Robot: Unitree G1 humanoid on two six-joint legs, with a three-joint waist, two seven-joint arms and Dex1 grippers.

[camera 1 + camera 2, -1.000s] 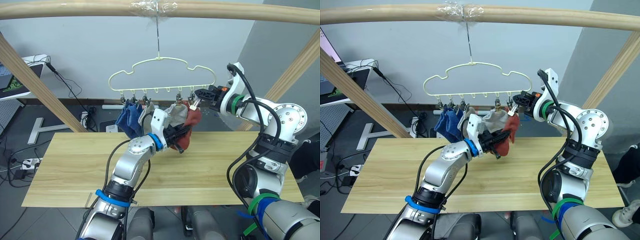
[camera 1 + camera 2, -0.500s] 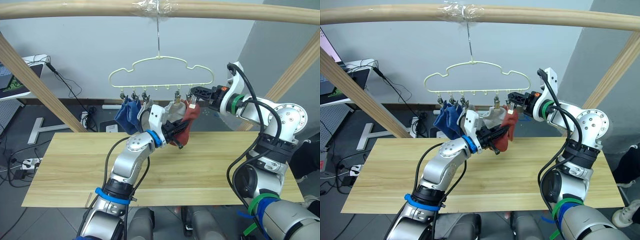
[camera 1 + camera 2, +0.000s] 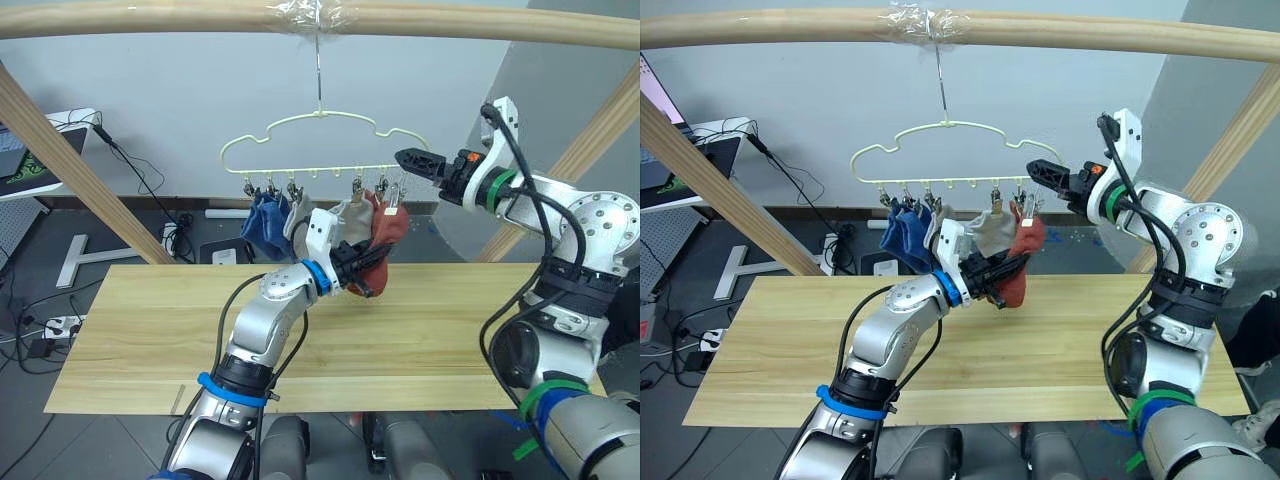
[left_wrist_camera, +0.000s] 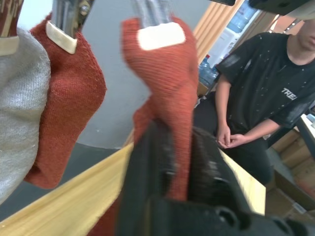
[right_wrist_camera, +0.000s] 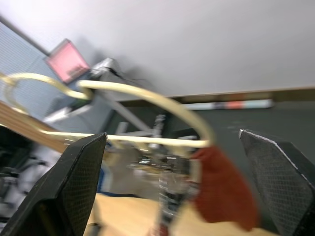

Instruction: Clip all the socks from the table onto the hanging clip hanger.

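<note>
Left gripper is clamped on the lower part of a rust-red sock; the left wrist view shows the knit pinched between its two black fingers, with the sock's top edge caught in a grey metal clip. This sock hangs at the right end of the clip hanger, above the far middle of the table. Just left of it hang the second rust-red sock, the light grey socks and the blue socks, all pegged along the hanger's bottom wire and bunched close together. Hanger hook is over the round wooden pole overhead.

Right gripper is raised just right of the hanger's right shoulder, fingers spread wide apart, holding nothing; the hanger wire and end clip lie ahead of them.

A person in a black T-shirt sits beyond the table, hands clasped.
</note>
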